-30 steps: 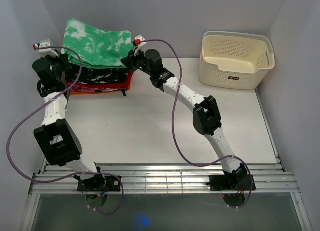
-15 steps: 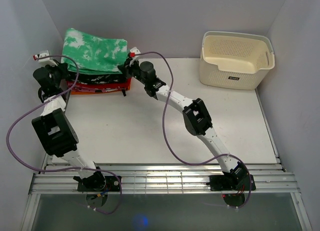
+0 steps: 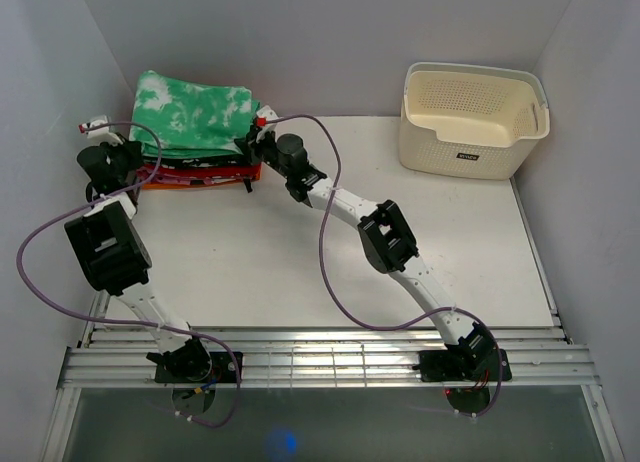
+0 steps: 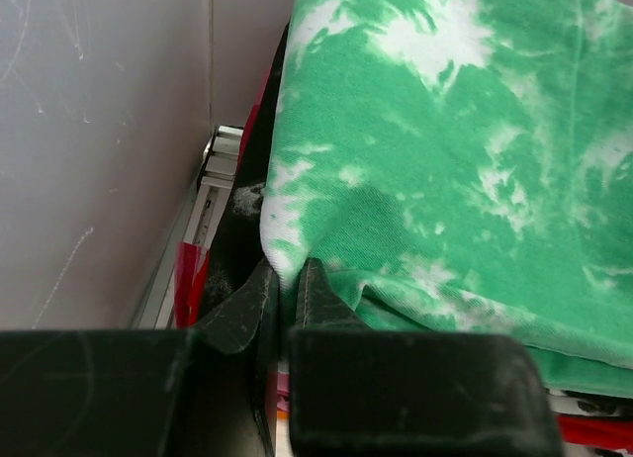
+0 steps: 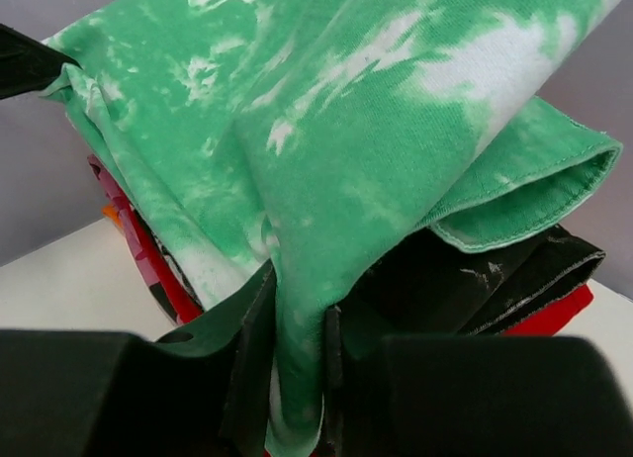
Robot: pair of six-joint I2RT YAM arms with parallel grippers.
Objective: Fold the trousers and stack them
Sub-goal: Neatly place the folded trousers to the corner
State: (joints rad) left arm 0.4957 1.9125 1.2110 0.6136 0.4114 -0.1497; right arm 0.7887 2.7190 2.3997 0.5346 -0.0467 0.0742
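At the far left corner of the table: the trousers, folded, on top of the pile of black and red folded clothes. Left gripper clenched on the left edge of the trousers. Right gripper pinching a green fold at the right edge. Cream basket at the far right corner, well apart.

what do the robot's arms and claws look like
The left arm and right arm are white links with boxy black joints and black bases. A purple cable loops along each. The left claw and right claw each have two flat black fingers.
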